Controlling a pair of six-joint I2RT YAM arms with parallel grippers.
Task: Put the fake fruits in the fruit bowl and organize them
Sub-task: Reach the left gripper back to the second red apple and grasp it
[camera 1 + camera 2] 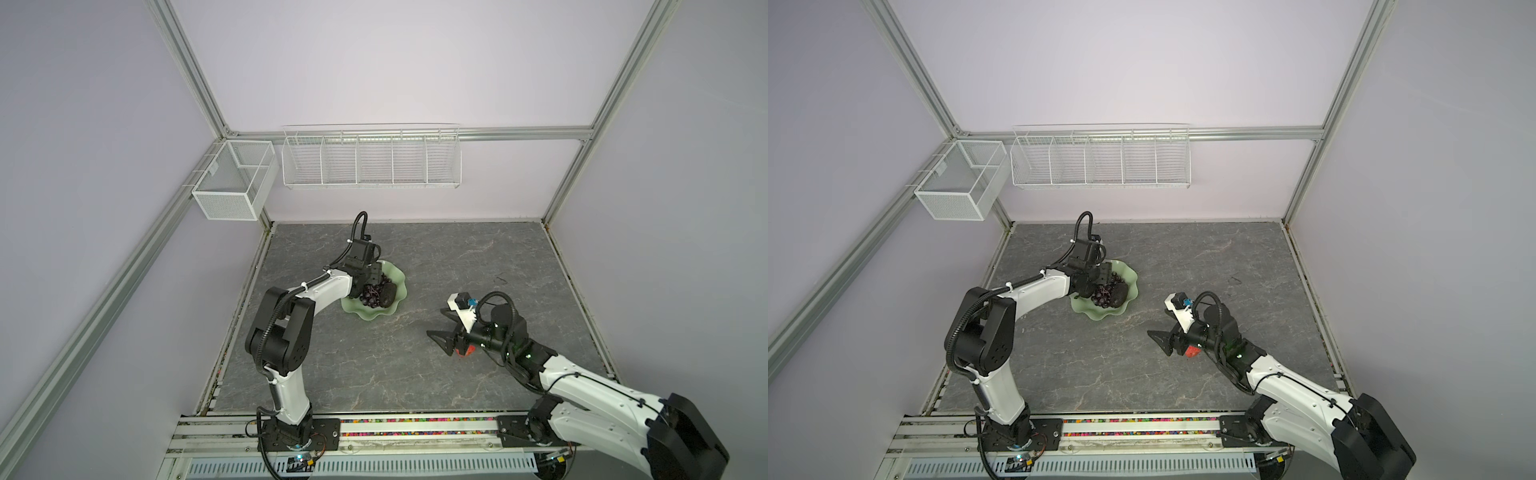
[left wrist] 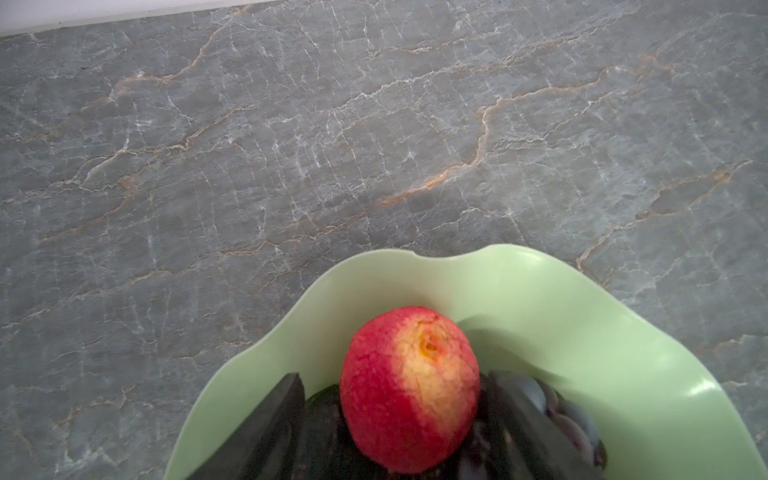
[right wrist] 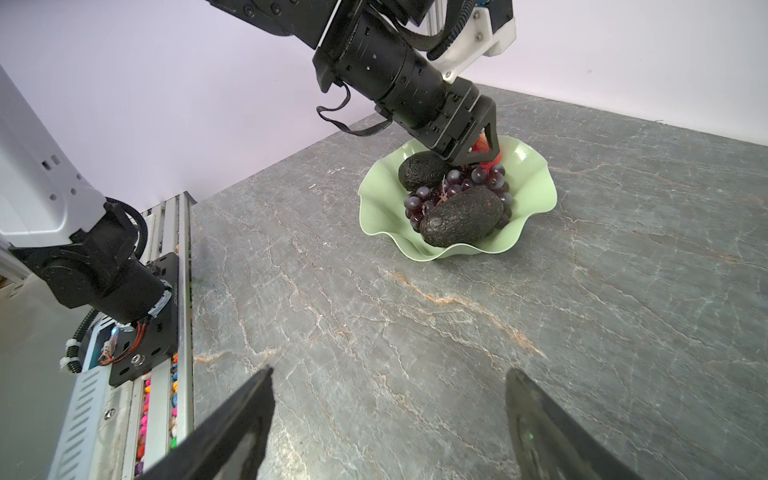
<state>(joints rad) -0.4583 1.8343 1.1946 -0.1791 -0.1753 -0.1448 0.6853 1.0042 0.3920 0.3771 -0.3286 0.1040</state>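
The pale green fruit bowl (image 1: 397, 274) (image 3: 536, 195) holds a purple grape bunch (image 3: 478, 176) and two blackish avocados (image 3: 463, 222) (image 3: 419, 170). My left gripper (image 2: 395, 376) (image 1: 376, 276) reaches into the bowl. A red and yellow apple (image 2: 409, 390) sits between its fingers, resting on the dark fruits. A gap shows between one finger (image 2: 286, 411) and the apple, so the jaws stand open. My right gripper (image 3: 390, 372) (image 1: 436, 322) hangs open and empty over bare table. A second red apple (image 1: 464, 351) (image 1: 1192, 351) lies under the right wrist, mostly hidden.
White wire baskets (image 1: 372, 160) and a mesh basket (image 1: 235, 180) hang on the back and left walls. A rail (image 1: 415, 420) with coloured beads runs along the front edge. A small dark mark (image 1: 500, 278) lies on the grey marbled table.
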